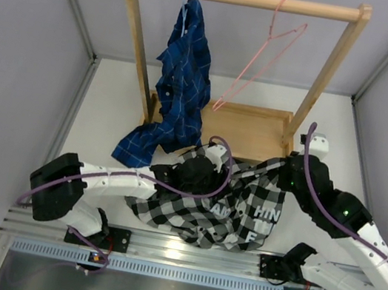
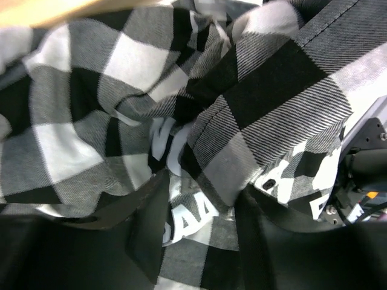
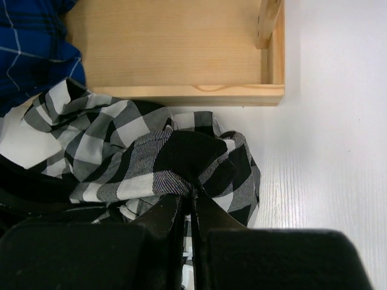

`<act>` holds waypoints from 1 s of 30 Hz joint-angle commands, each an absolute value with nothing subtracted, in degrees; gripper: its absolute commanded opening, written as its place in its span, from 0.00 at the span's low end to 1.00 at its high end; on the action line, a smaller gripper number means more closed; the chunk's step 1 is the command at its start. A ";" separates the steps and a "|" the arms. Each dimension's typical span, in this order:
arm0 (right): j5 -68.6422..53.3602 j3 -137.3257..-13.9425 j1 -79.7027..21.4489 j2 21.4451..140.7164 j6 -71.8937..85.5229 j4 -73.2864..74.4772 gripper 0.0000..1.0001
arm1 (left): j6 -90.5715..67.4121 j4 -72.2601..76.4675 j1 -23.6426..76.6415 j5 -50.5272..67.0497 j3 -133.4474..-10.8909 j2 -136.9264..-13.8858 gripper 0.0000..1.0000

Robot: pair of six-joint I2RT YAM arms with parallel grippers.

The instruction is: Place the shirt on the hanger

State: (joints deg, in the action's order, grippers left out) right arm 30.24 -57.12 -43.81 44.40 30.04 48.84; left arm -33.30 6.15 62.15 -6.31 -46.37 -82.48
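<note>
Checked woven shirt (image 1: 243, 206) crumpled on smooth white tabletop (image 1: 109, 115) (block lettering showing); right end effector (image 3: 188, 202) clamps a fold, left end effector (image 2: 202, 187) partly open, closing on the shirt.

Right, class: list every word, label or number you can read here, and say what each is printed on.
"HIN": white block letters on the shirt, top view.
"TH" and "F": below it, same shirt; folds hide the rest.
"AA": left wrist view, same lettering, crumpled and partial.
"AM": left of "HIN" on the shirt, top view.

Bright, even light, soft shadows, slight blur on the close shirt (image 2: 254, 103).
</note>
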 commanded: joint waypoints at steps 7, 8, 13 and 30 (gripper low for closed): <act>30.06 -58.36 -43.68 44.47 30.32 44.47 0.00 | -38.05 18.10 65.56 -6.14 -42.54 -82.01 0.01; 29.62 -58.10 -43.77 44.39 30.24 44.47 0.00 | -38.23 17.93 65.57 -7.28 -42.19 -81.39 0.00; 22.17 -55.21 -43.77 40.09 25.51 41.41 0.09 | -37.63 8.91 65.57 -22.13 -40.61 -72.17 0.00; 16.15 -84.96 -44.03 60.19 25.84 38.05 1.00 | -37.88 -1.85 65.13 -24.61 -39.82 -58.80 0.00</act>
